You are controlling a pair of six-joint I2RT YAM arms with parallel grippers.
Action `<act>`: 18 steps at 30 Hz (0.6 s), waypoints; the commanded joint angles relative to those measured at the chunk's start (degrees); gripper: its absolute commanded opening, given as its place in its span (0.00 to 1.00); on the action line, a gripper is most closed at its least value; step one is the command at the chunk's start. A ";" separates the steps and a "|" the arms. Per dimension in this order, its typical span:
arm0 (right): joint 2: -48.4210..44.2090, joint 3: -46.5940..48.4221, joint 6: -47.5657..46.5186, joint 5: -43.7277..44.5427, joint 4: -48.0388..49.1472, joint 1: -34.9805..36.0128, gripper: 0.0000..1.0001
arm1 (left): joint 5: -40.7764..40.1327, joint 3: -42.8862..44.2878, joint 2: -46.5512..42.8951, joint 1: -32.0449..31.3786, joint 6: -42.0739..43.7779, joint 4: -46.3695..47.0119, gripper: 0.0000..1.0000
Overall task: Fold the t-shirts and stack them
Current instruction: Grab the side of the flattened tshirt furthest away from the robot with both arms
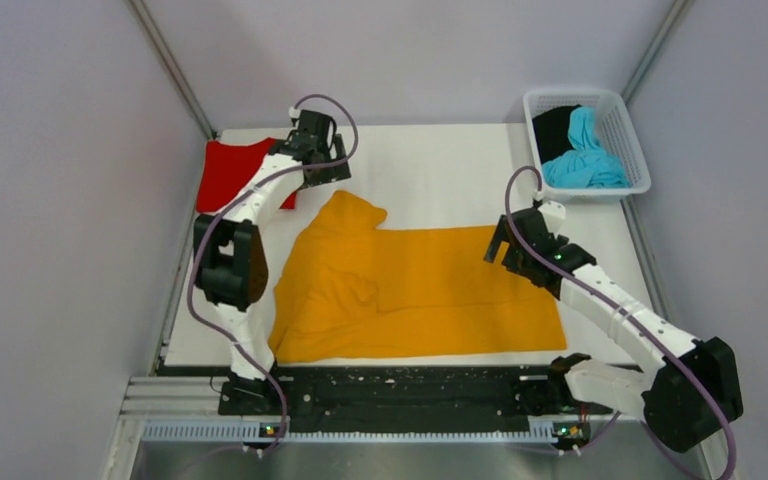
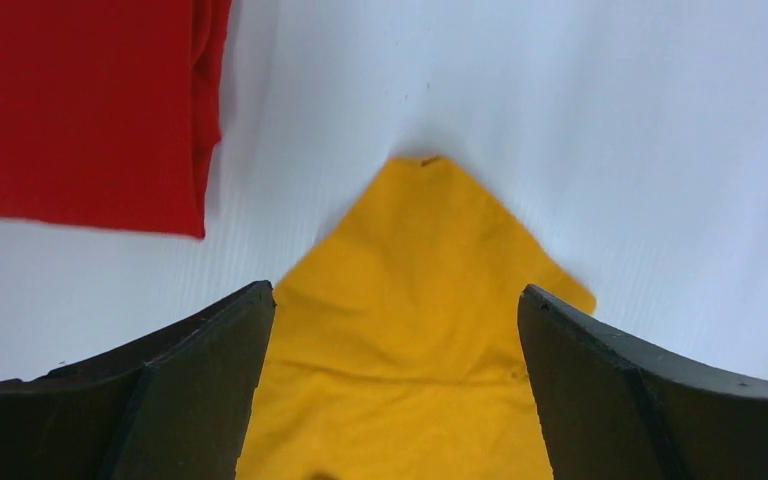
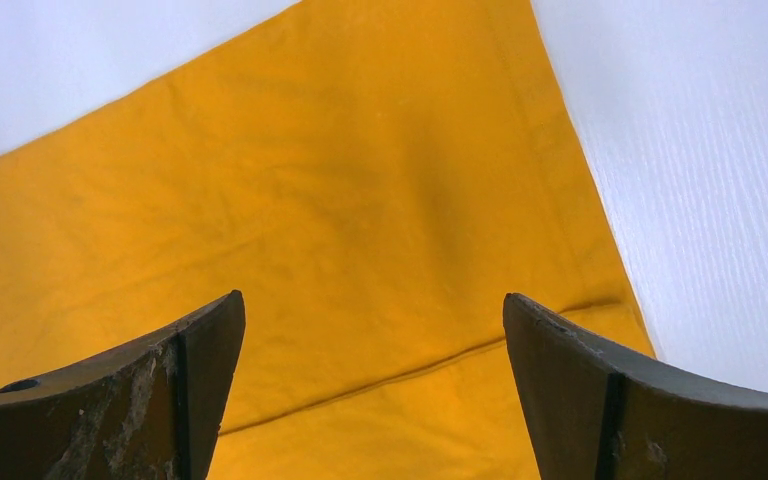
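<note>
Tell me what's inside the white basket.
A crumpled cyan-blue t-shirt and a black t-shirt fill the basket. Anything beneath them is covered.

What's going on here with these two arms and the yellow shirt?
Two robot arms are folding t-shirts. The orange-yellow t-shirt lies spread on the white table, its left part bunched and partly folded over. The left gripper hangs open over its far-left corner, the right gripper open over its right edge; neither holds anything. A red t-shirt lies folded at the table's far left corner. A cyan-blue t-shirt and a black t-shirt wait crumpled in the white basket at the far right.
</note>
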 commanded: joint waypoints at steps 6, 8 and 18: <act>6.23 3.76 -0.38 0.32 4.33 -2.22 0.99 | 5.95 19.13 19.05 3.34 10.63 -3.07 0.93; 7.27 3.80 -0.45 -0.16 4.74 -2.51 0.99 | 7.53 21.41 22.00 3.51 11.52 -3.02 0.90; 11.33 4.11 -0.61 -2.42 5.59 -3.18 0.98 | 10.01 24.98 28.44 3.51 11.45 -1.95 0.75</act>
